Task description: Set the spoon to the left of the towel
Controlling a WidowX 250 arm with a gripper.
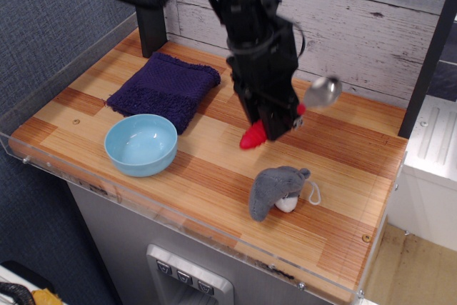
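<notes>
The spoon [325, 91] has a shiny silver bowl at the right and a red handle whose tip shows at the lower left of the gripper. My black gripper [275, 118] is shut on the spoon's handle and holds it above the middle of the wooden table [335, 169]; its fingertips are hard to make out. The dark purple-blue knitted towel [164, 89] lies flat at the back left of the table, well to the left of the gripper and spoon.
A light-blue bowl [141, 144] stands in front of the towel near the front edge. A small grey plush toy [277, 189] lies at the front right. A black post [148, 5] stands behind the towel. A clear acrylic rim [64, 69] edges the table.
</notes>
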